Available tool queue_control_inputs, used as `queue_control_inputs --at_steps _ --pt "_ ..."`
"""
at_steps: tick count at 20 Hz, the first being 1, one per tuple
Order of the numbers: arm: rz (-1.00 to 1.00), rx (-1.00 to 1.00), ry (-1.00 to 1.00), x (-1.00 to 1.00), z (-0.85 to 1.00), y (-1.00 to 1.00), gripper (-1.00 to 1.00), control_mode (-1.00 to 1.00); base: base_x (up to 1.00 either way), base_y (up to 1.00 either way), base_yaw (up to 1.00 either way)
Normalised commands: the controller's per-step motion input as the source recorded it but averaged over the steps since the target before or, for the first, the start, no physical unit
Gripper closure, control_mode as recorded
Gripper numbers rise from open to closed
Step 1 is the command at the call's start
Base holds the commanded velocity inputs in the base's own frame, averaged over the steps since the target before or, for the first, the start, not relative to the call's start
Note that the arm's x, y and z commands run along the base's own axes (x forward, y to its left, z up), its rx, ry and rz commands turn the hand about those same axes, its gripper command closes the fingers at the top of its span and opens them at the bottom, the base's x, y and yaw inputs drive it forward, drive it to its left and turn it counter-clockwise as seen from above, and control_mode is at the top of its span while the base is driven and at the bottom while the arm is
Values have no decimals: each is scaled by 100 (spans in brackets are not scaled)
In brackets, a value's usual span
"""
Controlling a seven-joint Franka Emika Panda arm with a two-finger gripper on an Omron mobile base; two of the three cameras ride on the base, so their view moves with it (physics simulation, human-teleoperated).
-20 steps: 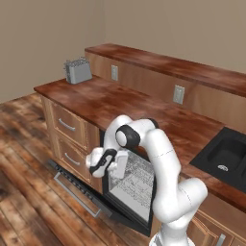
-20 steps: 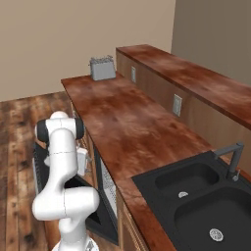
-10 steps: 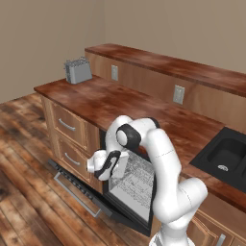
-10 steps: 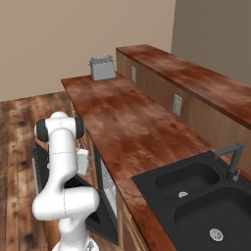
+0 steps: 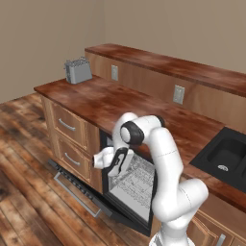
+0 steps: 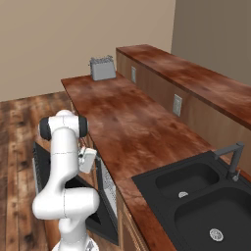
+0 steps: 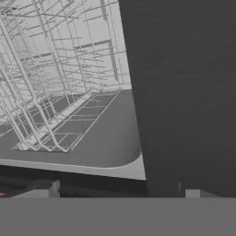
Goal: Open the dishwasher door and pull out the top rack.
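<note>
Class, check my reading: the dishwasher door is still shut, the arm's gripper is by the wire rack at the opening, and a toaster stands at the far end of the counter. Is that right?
One thing is wrong. The dishwasher door is not shut: the left base view shows it dropped open, lying low in front of the cabinet. The rest holds: the gripper is by the top rack, and the toaster stands at the counter's far end.

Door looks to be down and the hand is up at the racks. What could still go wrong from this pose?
1. The hand sits at the edge of the dishwasher opening, close to the wire racks. Which tier it lines up with is unclear, so it may hook the lower basket instead of the top rack.
2. The dishwasher door lies open low in front of the base, so any forward drive could hit it.
3. In the hand view thin rack wires lie off to one side, so a grasp could miss.
</note>
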Motion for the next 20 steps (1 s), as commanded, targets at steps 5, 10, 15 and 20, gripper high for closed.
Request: queue_control_inputs --at_steps 5,10,15,20 --pt "2 12 3 20 -45 -1 -100 -100 0 0 0" --pt "1 10 6 27 -38 0 -100 -100 0 0 0" --pt "3 8 2 27 -38 -2 -100 -100 0 0 0" --pt "1 0 0 35 -39 0 -100 -100 0 0 0"
